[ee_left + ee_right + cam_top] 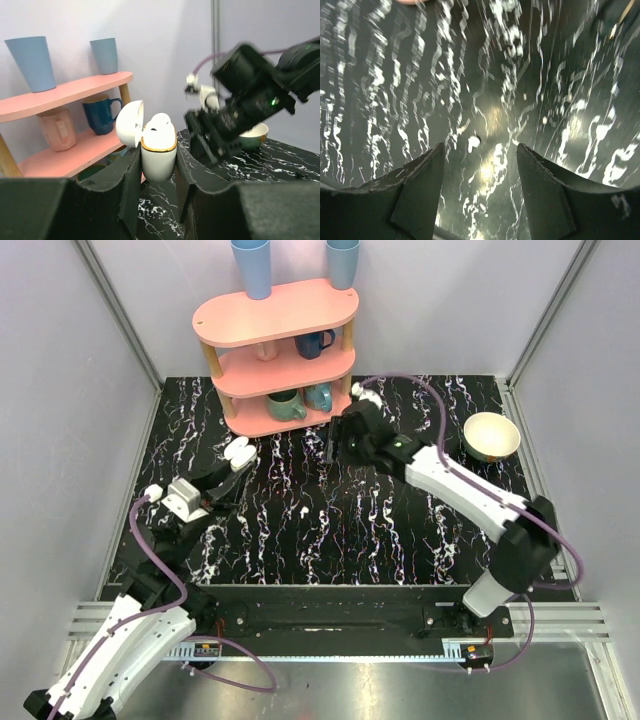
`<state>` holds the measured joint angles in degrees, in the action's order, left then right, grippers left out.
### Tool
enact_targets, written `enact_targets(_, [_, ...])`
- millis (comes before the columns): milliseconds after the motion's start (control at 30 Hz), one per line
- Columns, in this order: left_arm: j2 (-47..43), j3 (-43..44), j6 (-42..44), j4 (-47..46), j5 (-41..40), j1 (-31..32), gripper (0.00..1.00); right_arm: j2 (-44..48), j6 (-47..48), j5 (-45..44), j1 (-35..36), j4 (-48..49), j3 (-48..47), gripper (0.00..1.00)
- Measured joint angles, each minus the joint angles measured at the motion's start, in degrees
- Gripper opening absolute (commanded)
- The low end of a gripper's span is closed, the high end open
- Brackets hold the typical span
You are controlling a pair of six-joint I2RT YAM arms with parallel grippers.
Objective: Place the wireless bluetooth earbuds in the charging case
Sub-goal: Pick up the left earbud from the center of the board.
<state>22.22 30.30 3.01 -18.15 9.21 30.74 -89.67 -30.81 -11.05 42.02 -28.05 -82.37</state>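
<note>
My left gripper (231, 466) is shut on the white charging case (159, 161), which has a gold rim, and holds it upright at the left of the table. Its lid (128, 123) hangs open to the left. One white earbud (159, 121) sits in the top of the case. My right gripper (335, 446) is open above the middle back of the black marble table (330, 530). In the blurred right wrist view a tiny bright white piece (473, 143), seemingly the other earbud, lies on the table between the open fingers, nearer the left finger (422, 175).
A pink three-tier shelf (275, 315) stands at the back with mugs (313, 343) on its tiers and two blue cups (252, 267) on top. A cream bowl (491, 436) sits at the back right. Grey walls enclose the table.
</note>
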Motion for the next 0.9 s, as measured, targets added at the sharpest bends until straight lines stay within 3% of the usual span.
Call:
enact_targets(267, [-0.85, 0.02, 1.64, 4.9, -3.13, 0.0, 0.0, -11.54, -21.53, 3.56, 1.55, -7.21, 1.95, 0.65])
enact_targets(500, [-0.44, 0.09, 1.31, 7.37, -4.22, 0.0, 0.0, -18.99, -30.16, 3.76, 5.84, -9.57, -3.76, 0.65])
enact_targets(900, [-3.1, 0.09, 0.42, 9.94, -7.56, 0.0, 0.0, -29.27, -38.71, 6.93, 6.19, -12.41, -8.2, 0.59])
